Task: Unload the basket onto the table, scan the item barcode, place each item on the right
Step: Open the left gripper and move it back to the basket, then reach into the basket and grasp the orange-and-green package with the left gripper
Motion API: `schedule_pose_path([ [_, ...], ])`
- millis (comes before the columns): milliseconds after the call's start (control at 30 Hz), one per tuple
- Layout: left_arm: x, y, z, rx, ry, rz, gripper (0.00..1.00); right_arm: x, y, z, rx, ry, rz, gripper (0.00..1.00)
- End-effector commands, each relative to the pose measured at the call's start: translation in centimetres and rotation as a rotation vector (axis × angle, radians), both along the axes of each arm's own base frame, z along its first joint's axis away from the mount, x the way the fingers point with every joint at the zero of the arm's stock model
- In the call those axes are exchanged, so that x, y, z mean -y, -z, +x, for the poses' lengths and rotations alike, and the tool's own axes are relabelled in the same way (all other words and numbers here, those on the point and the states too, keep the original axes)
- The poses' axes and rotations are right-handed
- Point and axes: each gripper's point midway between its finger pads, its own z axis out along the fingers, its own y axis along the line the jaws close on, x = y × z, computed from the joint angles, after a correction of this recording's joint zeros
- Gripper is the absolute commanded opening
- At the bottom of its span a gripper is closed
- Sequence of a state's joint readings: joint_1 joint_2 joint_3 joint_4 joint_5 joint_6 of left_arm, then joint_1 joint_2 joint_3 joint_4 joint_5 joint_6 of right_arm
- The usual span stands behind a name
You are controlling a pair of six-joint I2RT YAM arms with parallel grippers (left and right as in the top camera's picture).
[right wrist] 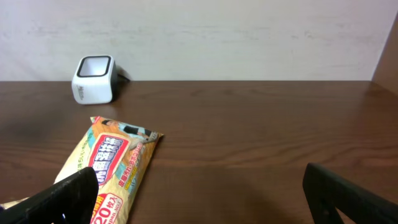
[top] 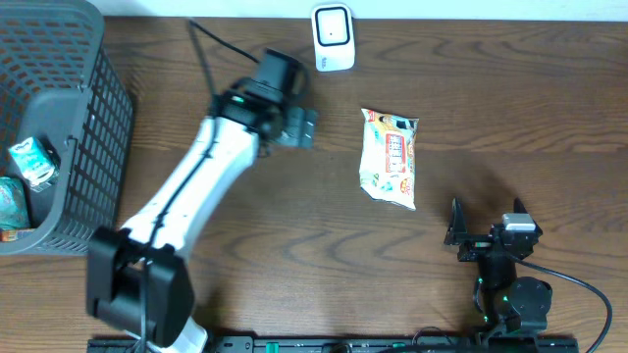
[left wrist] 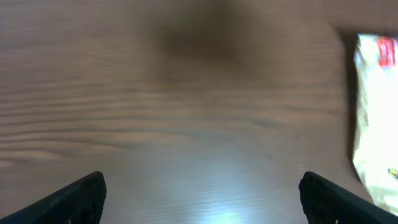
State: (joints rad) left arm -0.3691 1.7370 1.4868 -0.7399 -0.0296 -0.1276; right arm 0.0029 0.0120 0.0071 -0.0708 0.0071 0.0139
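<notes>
The pack (top: 390, 158) lies flat near the scanner (top: 333, 37); our left gripper (top: 299, 127) hovers beside it, spread and empty, likely for a grasp. Our right gripper (top: 487, 231), also spread, sits farther off.

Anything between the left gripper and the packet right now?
Nothing. Only bare wooden table separates the left gripper from the packet. The overhead view shows it, and the left wrist view agrees.
</notes>
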Motion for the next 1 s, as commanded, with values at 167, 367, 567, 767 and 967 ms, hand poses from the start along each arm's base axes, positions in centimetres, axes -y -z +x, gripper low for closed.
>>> schedule_pose_path([
  [167,-12.2,-19.0,2.7,0.45,-0.226,-0.025,0.98,0.2,0.1,0.0,-0.001,0.007,0.004,0.99],
  [367,-21.2,-25.9,0.2,0.649,-0.435,0.004,0.98,0.2,0.1,0.0,-0.001,0.007,0.004,0.99],
  [567,-29.7,-25.6,-2.9,0.63,-0.655,0.098,0.98,0.2,0.1,0.0,-0.001,0.007,0.004,0.99],
  [767,-36.8,-21.2,-6.3,0.488,-0.894,0.13,0.98,0.2,0.1,0.0,-0.001,0.007,0.004,0.99],
  [967,-40.7,-13.8,-9.4,0.279,-1.127,0.087,0.98,0.2,0.1,0.0,-0.001,0.007,0.004,0.99],
])
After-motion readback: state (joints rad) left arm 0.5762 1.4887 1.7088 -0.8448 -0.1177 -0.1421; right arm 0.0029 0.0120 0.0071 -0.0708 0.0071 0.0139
